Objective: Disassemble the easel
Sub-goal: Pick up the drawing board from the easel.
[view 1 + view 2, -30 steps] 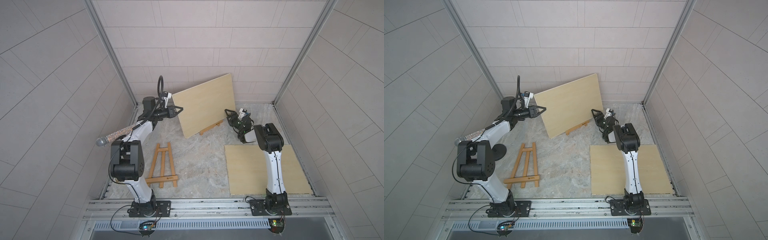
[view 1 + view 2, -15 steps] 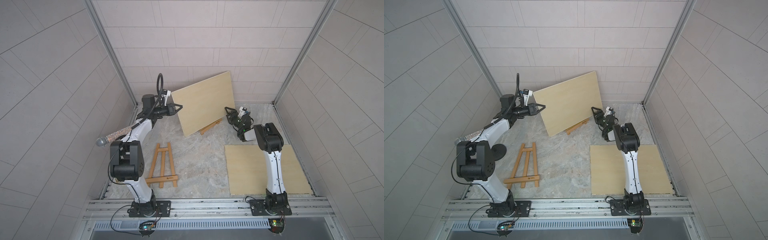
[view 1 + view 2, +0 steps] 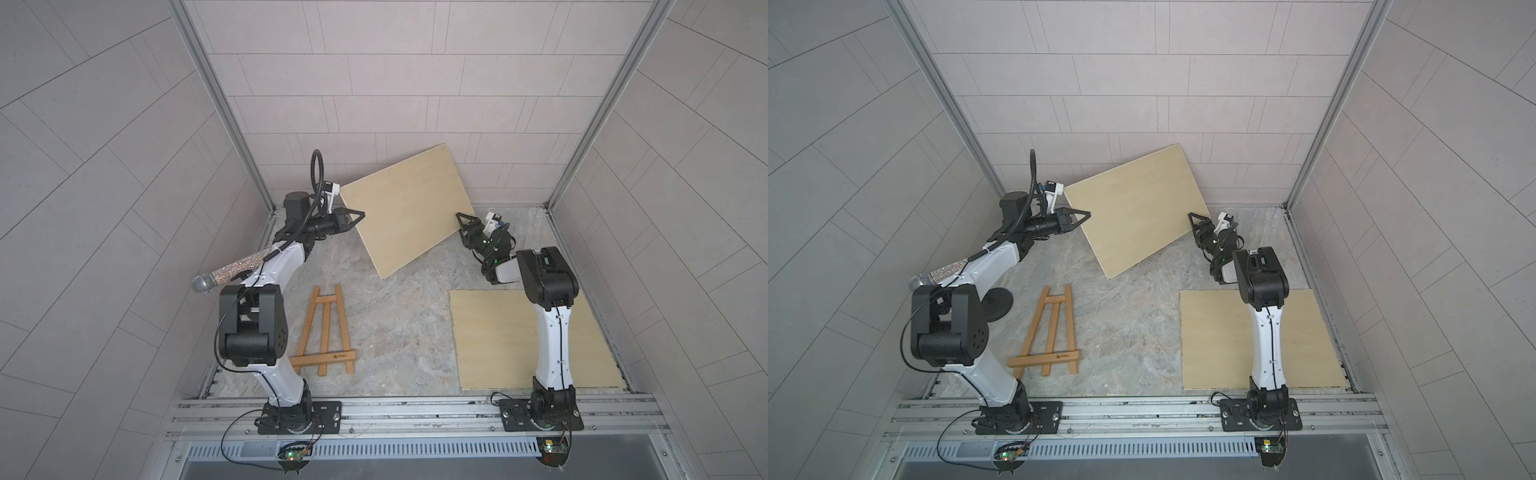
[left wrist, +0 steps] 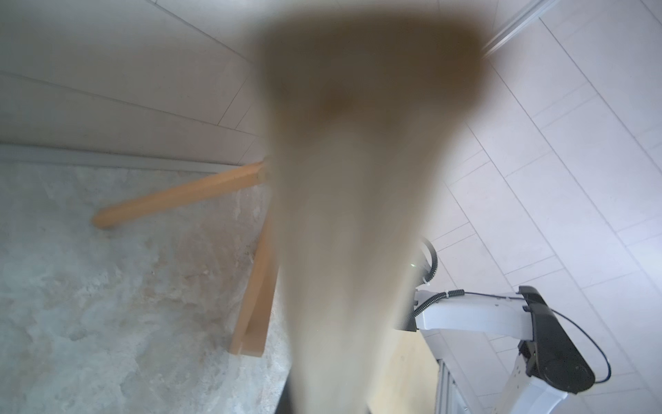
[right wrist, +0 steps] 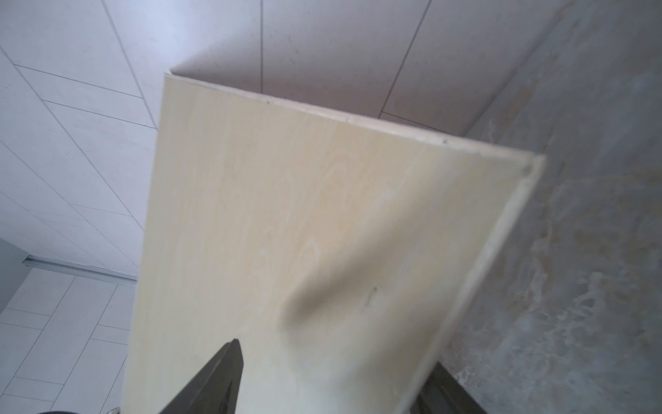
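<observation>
Clamping the tilted board at its left edge, the left gripper has its jaws closed tight on the thin wood. From the left wrist, that board fills the middle of the view as a pale blur. In both top views the board stands slanted, one corner high and the opposite corner low. Whether that low corner touches anything cannot be told.

The right gripper sits at the board's lower right corner. Its fingers stand wide apart, one on each side of the panel, and whether they press the wood cannot be told.

Behind the board, seen only from the left wrist, the easel rests its orange-brown legs on the stone floor, partly hidden by the board. A second easel lies folded flat, in front of the board's left half and well apart from it. A flat board lies in front of the tilted board's right corner, passing under the right arm.
</observation>
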Controlling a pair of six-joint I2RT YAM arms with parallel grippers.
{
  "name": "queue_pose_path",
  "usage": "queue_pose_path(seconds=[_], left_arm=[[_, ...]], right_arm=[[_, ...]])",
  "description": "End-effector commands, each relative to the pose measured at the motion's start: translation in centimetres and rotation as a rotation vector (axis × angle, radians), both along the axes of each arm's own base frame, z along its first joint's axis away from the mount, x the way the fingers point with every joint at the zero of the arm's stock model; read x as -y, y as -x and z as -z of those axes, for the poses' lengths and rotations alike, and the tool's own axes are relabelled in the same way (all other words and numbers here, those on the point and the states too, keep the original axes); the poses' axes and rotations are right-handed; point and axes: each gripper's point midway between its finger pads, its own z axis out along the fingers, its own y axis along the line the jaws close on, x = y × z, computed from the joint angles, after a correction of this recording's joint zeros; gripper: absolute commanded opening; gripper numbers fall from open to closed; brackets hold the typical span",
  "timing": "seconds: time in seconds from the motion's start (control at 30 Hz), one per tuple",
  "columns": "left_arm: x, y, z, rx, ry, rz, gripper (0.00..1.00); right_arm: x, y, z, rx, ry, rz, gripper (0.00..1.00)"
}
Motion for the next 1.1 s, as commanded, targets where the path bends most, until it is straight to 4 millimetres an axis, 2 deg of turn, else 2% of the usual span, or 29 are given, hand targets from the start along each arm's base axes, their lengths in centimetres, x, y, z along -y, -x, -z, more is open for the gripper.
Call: queue_pose_path(seconds=[0.0,0.17,0.27,0.4,0.5,0.6,0.73,0.87,1.07], left_arm=[[1.3,2.1,-5.6,0.145,0.071,0.062,0.0],[2.8,3.6,-6.5,0.118,0.169,0.109,0.0],[3.6,4.3,-5.5,0.088,0.175,0.12,0.0],[4.7,5.4,-5.1,0.055,0.215,0.145,0.0],[5.4,6.2,-4.9,0.035,0.229,0.166,0.0],[5.5,7.1,-4.1,0.009,0.202,0.167,0.0],[5.9,8.7,-2.4,-0.035,0.128,0.182,0.0],[6.6,10.5,-0.7,-0.074,0.065,0.213,0.0],[7.6,12.7,1.6,-0.136,-0.007,0.242,0.0]], right_arm=[[-0.7,2.9,-11.1,0.306,-0.002,-0.061,0.75],[-0.7,4.4,-11.6,0.296,-0.007,-0.077,0.74],[-0.6,5.3,-11.0,0.273,-0.007,-0.075,0.71],[-0.5,6.3,-10.0,0.233,-0.015,-0.076,0.63],[0.0,7.4,-10.7,0.238,-0.009,-0.071,0.56],[1.3,8.8,-11.0,0.23,-0.014,-0.051,0.51],[2.9,10.8,-10.3,0.186,-0.03,-0.037,0.43],[2.7,13.3,-8.7,0.107,0.002,-0.063,0.33],[2.0,17.7,-6.5,-0.044,0.087,-0.095,0.3]])
